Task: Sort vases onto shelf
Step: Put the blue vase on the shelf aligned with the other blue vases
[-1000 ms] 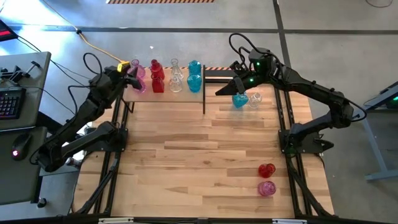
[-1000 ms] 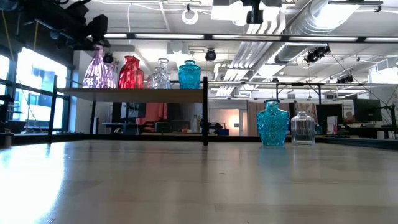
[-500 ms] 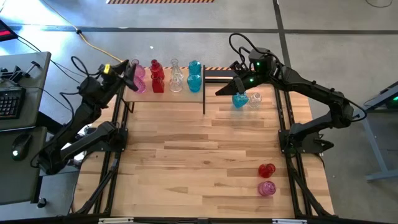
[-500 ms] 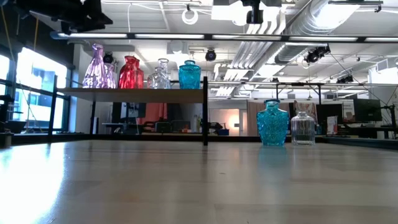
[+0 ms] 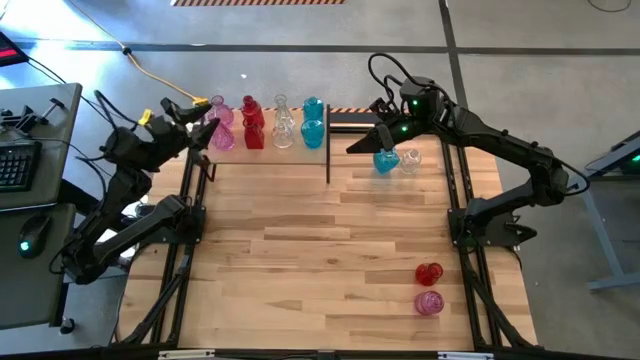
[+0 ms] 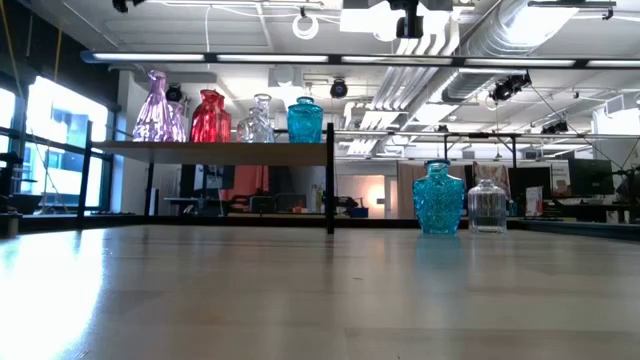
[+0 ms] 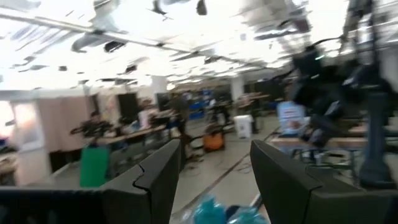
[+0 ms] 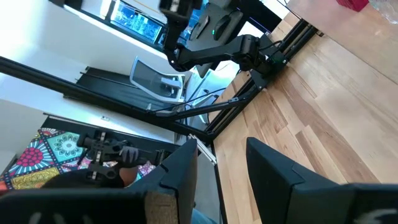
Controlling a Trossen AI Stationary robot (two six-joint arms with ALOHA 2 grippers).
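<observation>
The shelf (image 5: 270, 153) stands at the table's far left and bears pink (image 5: 222, 136), red (image 5: 252, 135), clear (image 5: 283, 135) and teal (image 5: 313, 132) vases, upright on their bases (image 6: 210, 120). My left gripper (image 5: 205, 124) hovers open beside the shelf's left end, above the vases, with nothing between its fingers (image 7: 214, 180). My right gripper (image 5: 354, 147) hangs open high over the table, just left of a teal vase (image 5: 385, 160) and a clear vase (image 5: 410, 160) that stand on the tabletop (image 6: 438, 198). Nothing is between its fingers (image 8: 221, 180).
A red vase (image 5: 429, 273) and a pink vase (image 5: 428, 302) sit near the table's right front. The shelf's black end post (image 5: 328, 150) rises between the shelf and the right gripper. Bare planks (image 5: 300, 240) fill the table's middle. A desk with a keyboard (image 5: 15, 165) stands off the left edge.
My left gripper has drawn back from the pink vases on the shelf, going up and toward the table's left edge, and has tipped upward; in the low view it has risen almost out of the picture. The vases have stayed in place.
</observation>
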